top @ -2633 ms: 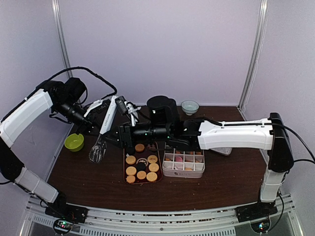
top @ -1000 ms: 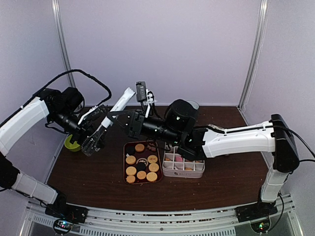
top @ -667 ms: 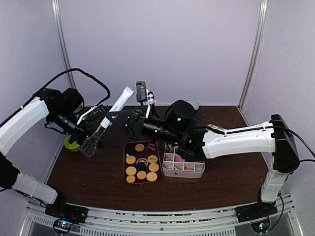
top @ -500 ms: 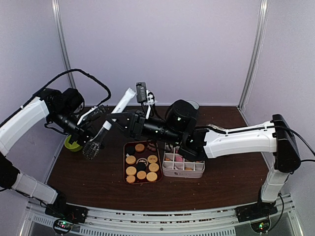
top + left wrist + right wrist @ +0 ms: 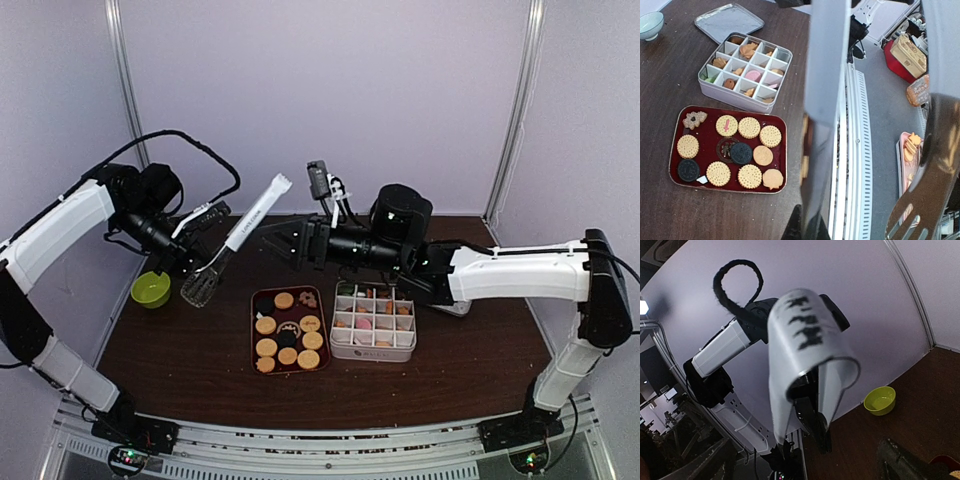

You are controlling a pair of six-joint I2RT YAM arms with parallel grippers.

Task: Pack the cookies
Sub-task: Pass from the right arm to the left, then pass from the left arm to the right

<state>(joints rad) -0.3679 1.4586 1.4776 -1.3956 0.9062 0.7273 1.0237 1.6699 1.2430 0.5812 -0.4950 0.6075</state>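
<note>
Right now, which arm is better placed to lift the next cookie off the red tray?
Left, likely: the left gripper holds the tongs beside the red tray; the right gripper hovers behind it.

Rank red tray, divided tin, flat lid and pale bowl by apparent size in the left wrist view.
1. red tray, though it lies nearer the camera than the tin, so that lead is unsure.
2. divided tin
3. flat lid
4. pale bowl, partly cut off by the frame edge.
</note>
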